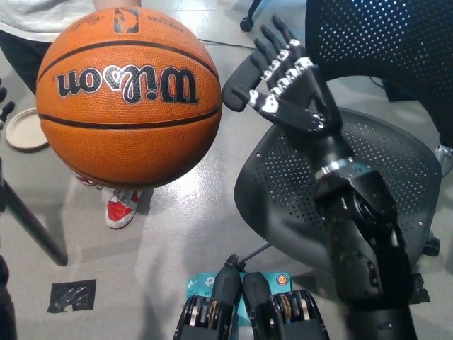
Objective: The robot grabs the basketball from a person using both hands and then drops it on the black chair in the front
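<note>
So the basketball [129, 97] sits at 10 o'clock, ungrabbed; right hand [291, 88] beside it with fingers spread, holding nothing, left hand [4, 100] barely visible at 9, can't tell. Chair [340, 191] drop not started

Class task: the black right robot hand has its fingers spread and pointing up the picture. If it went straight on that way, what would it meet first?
Probably nothing: the right robot hand points past the basketball, toward bare floor, though depth is unclear.
</note>
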